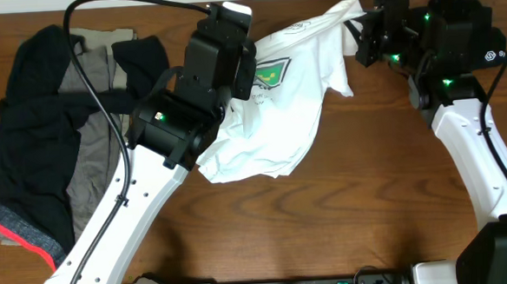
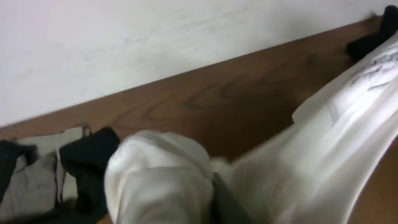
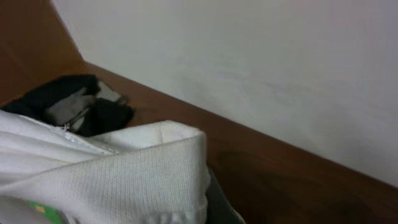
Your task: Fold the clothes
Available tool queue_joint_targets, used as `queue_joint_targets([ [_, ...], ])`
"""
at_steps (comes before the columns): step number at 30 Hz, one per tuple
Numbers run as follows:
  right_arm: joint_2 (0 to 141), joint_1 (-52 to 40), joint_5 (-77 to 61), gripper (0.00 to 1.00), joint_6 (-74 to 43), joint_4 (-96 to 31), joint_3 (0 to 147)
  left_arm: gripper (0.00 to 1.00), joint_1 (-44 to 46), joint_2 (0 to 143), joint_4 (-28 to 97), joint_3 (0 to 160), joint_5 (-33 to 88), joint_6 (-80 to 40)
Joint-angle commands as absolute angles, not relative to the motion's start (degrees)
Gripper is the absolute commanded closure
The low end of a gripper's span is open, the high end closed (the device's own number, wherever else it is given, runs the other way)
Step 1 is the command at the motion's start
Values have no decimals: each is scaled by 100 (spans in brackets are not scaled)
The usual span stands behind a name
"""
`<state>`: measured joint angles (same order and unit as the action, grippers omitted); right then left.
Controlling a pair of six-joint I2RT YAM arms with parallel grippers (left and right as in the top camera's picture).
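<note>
White T-shirt above rear centre of table, one arm at each end.
White T-shirt (image 1: 278, 115) hangs between both grippers above the table (image 1: 369, 197); its far right corner is lifted and pinched tight in the right gripper (image 1: 362, 23). Left gripper (image 1: 243, 73) sits at the shirt's left edge with fabric bunched over its fingers; jaw gap hidden, cannot tell. Dark and grey clothes (image 1: 35, 127) are heaped well left.

Looks to me like a robotics lab: a wood-grain counter (image 1: 328, 234) against a bare white wall (image 3: 249, 62). My cabled left arm (image 1: 127, 218) and right arm (image 1: 476, 161) rise from its near edge.
</note>
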<state>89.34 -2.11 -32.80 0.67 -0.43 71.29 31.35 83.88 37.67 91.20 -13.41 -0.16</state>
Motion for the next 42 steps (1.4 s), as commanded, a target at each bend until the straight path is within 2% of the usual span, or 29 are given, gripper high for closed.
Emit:
queue_joint_targets([
  [1,9002,366,-2322,99,-1,-115,7157,66,3035,8307,3854,9249,-1649,-47],
  [3,9002,495,-2307,99,-38,-217,7157,39,3035,8307,3850,9249,-1649,-49],
  [6,9002,690,-2307,99,-36,-364,7157,22,3028,8298,3859,9249,-1651,-49],
  [9,9015,801,-2270,99,-30,-440,7155,15,3028,8296,3861,9249,-1649,-49],
  [14,9183,884,-2224,96,54,-631,7155,14,2985,8296,3977,9249,-1651,-51],
  [15,9225,884,-2228,88,51,-663,7155,14,2956,8296,4012,9249,-1651,-51],
  [16,9279,884,-2226,70,54,-687,7155,14,2928,8296,4040,9249,-1651,-54],
  [17,9308,884,-2224,56,54,-707,7155,14,2899,8296,4066,9249,-1649,-58],
  [19,9345,882,-2174,14,54,-733,7155,14,2821,8296,4143,9249,-1647,-143],
  [20,9345,884,-2117,1,54,-733,7155,14,2762,8296,4202,9249,-1612,-252],
  [26,9133,882,-2141,1,143,-823,7312,14,2370,8348,4464,9244,-355,-377],
  [30,9074,788,-2200,1,244,-1490,7828,14,2165,8514,4598,9236,196,-532],
  [35,9076,355,-2307,1,838,-2502,8646,14,2086,8984,4617,9233,934,-637],
  [42,9076,-502,-2182,1,1363,-3006,9118,15,2073,10029,4619,9233,1247,-781],
])
